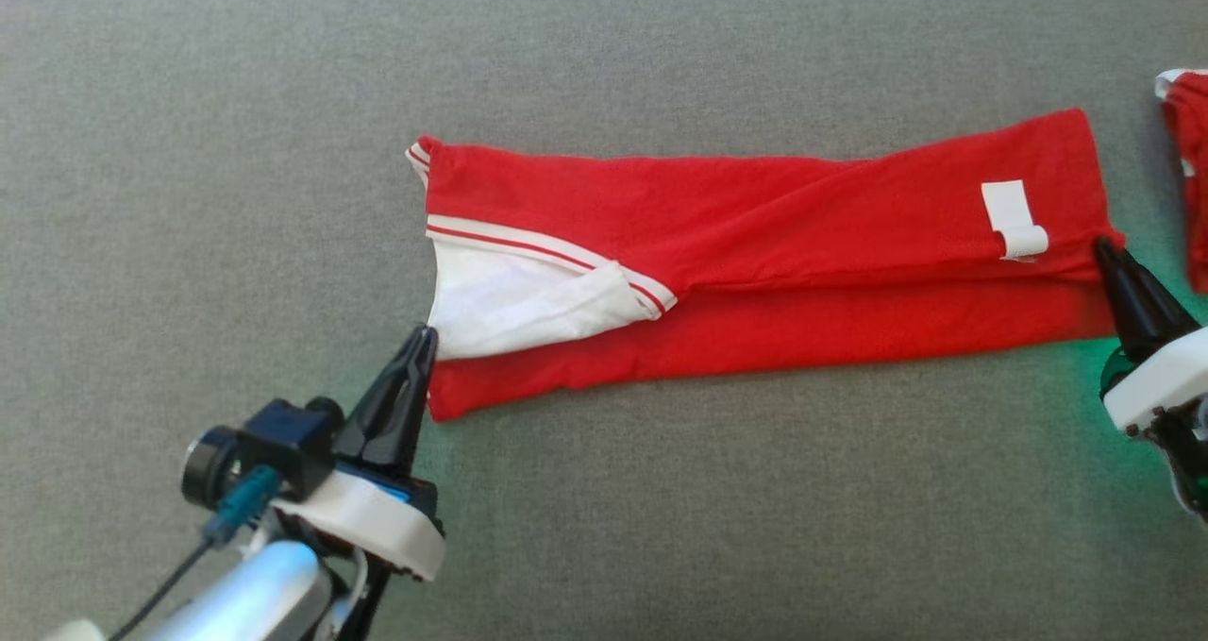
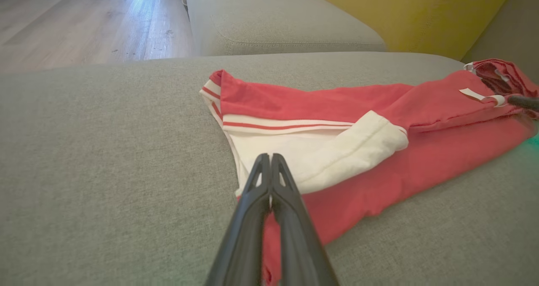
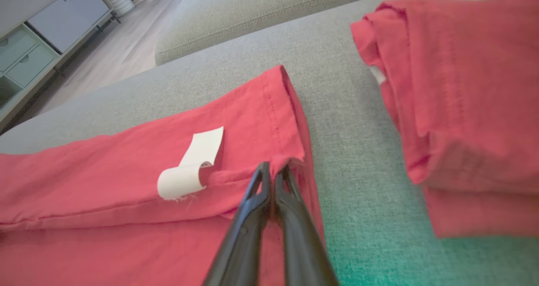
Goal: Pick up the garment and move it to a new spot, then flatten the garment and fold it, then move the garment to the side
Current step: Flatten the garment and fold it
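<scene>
The garment (image 1: 755, 216) is red with a white, red-striped panel and lies folded into a long strip across the grey cushion (image 1: 236, 150). My left gripper (image 1: 427, 334) is shut on the garment's left end, where the white panel meets the red edge. In the left wrist view the left gripper (image 2: 269, 157) pinches that edge of the garment (image 2: 337, 105). My right gripper (image 1: 1102, 244) is shut on the right hem. In the right wrist view the right gripper (image 3: 273, 168) bites the hem fold of the garment (image 3: 105, 159), beside a curled white label (image 3: 189, 168).
A second red cloth (image 1: 1191, 150) lies folded just right of the strip, and close to my right fingers (image 3: 463, 88). Wooden floor (image 2: 84, 20) and another grey cushion (image 2: 273, 20) lie beyond the far edge. A yellow cushion (image 2: 400, 12) stands behind, and a pale cabinet (image 3: 33, 37) stands on the floor.
</scene>
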### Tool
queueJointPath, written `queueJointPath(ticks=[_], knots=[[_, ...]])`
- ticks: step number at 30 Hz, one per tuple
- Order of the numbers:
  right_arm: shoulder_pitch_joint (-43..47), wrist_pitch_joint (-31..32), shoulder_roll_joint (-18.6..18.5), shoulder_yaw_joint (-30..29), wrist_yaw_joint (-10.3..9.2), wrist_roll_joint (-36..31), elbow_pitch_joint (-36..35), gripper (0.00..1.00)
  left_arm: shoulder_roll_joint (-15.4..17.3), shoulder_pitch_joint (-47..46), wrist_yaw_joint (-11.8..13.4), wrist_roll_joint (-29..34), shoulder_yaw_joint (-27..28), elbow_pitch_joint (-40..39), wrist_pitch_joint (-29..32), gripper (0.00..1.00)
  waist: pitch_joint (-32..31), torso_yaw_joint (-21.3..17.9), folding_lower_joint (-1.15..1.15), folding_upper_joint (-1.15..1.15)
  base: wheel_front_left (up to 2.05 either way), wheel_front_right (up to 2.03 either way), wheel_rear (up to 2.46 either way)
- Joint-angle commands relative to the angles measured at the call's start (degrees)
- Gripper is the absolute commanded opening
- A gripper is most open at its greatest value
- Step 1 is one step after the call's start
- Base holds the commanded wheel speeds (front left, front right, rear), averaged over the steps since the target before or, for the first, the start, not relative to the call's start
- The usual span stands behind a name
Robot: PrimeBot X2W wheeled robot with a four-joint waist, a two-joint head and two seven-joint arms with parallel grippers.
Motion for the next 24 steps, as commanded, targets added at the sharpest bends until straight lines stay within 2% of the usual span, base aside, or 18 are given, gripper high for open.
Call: queueJointPath(ticks=[1,2,8,14,15,20,24], knots=[[2.4,-0.1,-1.2,-0.7,-0.05,-0.7,-1.1,1.0,0.7,-1.6,0.1,0.6,1.6,-0.3,-0.8,0.77,-0.6,-0.2,0.0,0.0,0.0,0.0,0.0],[2.8,-0.2,-1.0,-1.2,-0.05,-1.0,-1.1,1.0,0.1,-1.5,0.2,0.6,1.5,0.5,-1.2,1.0,-1.1,-0.3,0.0,0.0,0.0,0.0,0.0],[7.1,-1.5,1.1,-4.4,-0.05,-2.6,-1.2,1.0,-3.3,1.2,2.5,1.5,2.0,3.5,-4.3,1.0,-5.0,-1.0,0.0,0.0,0.0,0.0,0.0],[12.1,-3.2,5.4,-8.5,-0.05,-4.5,-0.2,1.0,-7.9,6.2,5.8,5.1,5.3,4.7,-5.7,1.0,-10.0,-1.1,0.0,0.0,0.0,0.0,0.0],[12.1,-3.2,5.4,-8.5,-0.05,-4.5,-0.2,1.0,-7.9,6.2,5.8,5.1,5.3,4.7,-5.7,1.0,-10.0,-1.1,0.0,0.0,0.0,0.0,0.0],[14.3,-3.3,9.4,-12.5,-0.05,-6.4,1.9,1.0,-12.7,11.2,8.3,12.5,10.2,2.4,-5.8,1.0,-12.6,0.3,0.0,0.0,0.0,0.0,0.0],[13.0,-3.0,12.7,-17.6,-0.05,-8.5,5.3,1.0,-16.4,15.6,8.7,19.5,13.7,0.3,-5.8,1.0,-13.7,3.2,0.0,0.0,0.0,0.0,0.0]])
